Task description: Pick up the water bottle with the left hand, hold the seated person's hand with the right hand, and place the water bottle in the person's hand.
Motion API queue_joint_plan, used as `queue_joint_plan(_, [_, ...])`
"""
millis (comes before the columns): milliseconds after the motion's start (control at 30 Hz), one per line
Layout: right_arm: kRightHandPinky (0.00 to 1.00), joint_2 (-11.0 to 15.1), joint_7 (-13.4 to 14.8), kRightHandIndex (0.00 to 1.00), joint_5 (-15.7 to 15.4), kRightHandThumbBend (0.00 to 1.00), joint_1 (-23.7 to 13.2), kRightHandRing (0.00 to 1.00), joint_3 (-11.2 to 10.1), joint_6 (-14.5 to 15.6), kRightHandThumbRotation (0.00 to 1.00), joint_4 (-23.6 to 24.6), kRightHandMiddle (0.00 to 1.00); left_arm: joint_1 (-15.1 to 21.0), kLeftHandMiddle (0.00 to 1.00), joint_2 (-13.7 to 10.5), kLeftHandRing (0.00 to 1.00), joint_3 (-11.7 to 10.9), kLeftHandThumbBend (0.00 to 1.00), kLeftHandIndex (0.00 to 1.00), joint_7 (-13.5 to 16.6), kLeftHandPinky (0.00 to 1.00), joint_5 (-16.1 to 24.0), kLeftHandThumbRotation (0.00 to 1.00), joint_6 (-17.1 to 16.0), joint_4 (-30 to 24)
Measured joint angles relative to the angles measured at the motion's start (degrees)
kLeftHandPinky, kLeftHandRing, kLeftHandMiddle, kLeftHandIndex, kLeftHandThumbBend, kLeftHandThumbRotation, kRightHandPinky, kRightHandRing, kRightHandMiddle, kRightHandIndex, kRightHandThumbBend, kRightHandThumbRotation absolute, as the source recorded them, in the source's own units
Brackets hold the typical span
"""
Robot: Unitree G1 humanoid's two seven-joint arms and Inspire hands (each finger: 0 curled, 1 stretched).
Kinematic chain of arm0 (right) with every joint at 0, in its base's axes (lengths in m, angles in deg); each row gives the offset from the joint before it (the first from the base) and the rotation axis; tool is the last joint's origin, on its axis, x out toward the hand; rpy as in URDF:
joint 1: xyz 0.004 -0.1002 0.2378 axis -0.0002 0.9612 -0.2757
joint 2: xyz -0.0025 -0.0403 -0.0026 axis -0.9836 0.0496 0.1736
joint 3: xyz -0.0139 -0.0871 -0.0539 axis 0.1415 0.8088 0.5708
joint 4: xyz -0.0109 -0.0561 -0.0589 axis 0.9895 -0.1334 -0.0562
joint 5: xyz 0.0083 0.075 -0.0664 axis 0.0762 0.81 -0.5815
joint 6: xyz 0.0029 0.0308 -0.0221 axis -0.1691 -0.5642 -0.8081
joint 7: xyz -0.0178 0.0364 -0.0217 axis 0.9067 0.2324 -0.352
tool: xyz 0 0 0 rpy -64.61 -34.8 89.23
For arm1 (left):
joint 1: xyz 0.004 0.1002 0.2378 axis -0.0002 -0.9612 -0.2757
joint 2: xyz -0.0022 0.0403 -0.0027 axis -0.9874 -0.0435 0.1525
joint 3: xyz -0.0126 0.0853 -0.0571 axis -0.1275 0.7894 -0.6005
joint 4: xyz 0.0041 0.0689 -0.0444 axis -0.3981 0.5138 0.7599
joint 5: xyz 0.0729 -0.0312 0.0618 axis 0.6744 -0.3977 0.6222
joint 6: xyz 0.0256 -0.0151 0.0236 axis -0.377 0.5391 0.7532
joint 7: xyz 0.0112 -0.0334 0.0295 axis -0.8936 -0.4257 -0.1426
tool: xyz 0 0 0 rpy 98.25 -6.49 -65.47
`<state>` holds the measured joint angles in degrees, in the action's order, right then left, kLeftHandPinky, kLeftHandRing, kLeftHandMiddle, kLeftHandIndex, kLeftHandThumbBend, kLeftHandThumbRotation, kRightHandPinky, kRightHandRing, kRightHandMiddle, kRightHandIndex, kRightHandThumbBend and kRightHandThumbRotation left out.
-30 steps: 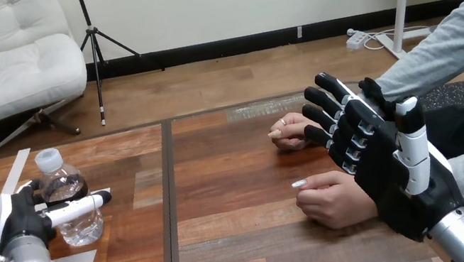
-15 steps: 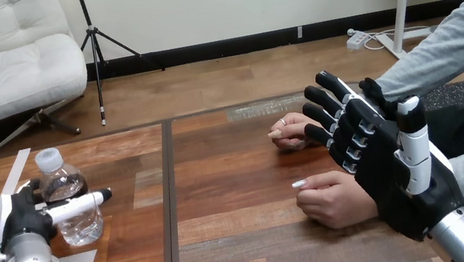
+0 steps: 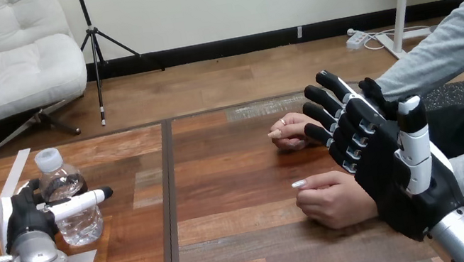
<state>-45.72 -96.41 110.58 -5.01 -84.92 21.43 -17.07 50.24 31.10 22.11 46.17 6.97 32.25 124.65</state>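
A clear water bottle [image 3: 68,196] with a white cap stands upright on the table's left part. My left hand [image 3: 23,220] is at its left side. The thumb [image 3: 79,201] reaches straight across the bottle's front, the fingers lie behind its left side, and the hand is open around it. My right hand [image 3: 398,170] is raised at the right with straight, spread fingers, open and holding nothing. It is just right of and above the person's near hand [image 3: 331,198], a loose fist resting on the table. I cannot tell whether they touch.
The person's far hand [image 3: 288,128] lies on the table behind my right hand's fingers, and grey-sleeved arms come in from the right. White tape strips [image 3: 8,185] mark the table's left edge. A dark seam [image 3: 172,206] splits the wooden table.
My left hand has shifted slightly to the right beside the bottle, and less of its dark fingers shows through the bottle. The bottle, my right hand and the person's hands have stayed put.
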Motion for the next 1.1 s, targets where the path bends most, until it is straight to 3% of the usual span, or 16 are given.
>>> queue_joint_plan(300, [1.00, 0.0, 0.0, 1.00, 0.0, 1.00, 0.0, 1.00, 0.0, -0.2, 1.00, 0.0, 0.99, 0.1, 0.81, 0.9, 0.76, -0.8, 0.89, 0.84, 2.7, 0.64, -0.1, 0.00, 0.3, 0.0])
queue_joint_plan(500, [1.00, -0.1, 0.0, 1.00, 0.0, 1.00, 0.0, 1.00, 0.0, -0.2, 1.00, 0.0, 0.99, 0.2, 0.75, 1.5, 0.72, -1.1, 0.89, 0.73, 4.8, 0.61, -0.3, 0.00, 0.7, 0.0])
queue_joint_plan(700, [1.00, -0.2, 0.0, 1.00, 0.1, 1.00, 0.0, 1.00, 0.0, -0.2, 1.00, 0.0, 0.99, 0.2, 0.62, 2.2, 0.57, -2.0, 0.87, 0.61, 6.5, 0.47, -1.0, 0.00, 0.7, 0.0])
queue_joint_plan(1100, [1.00, -0.5, 0.0, 1.00, 0.1, 1.00, 0.1, 0.99, 0.0, -0.2, 1.00, 0.0, 0.98, 0.3, 0.52, 2.7, 0.47, -3.6, 0.79, 0.49, 9.1, 0.40, -2.5, 0.00, -0.4, 0.0])
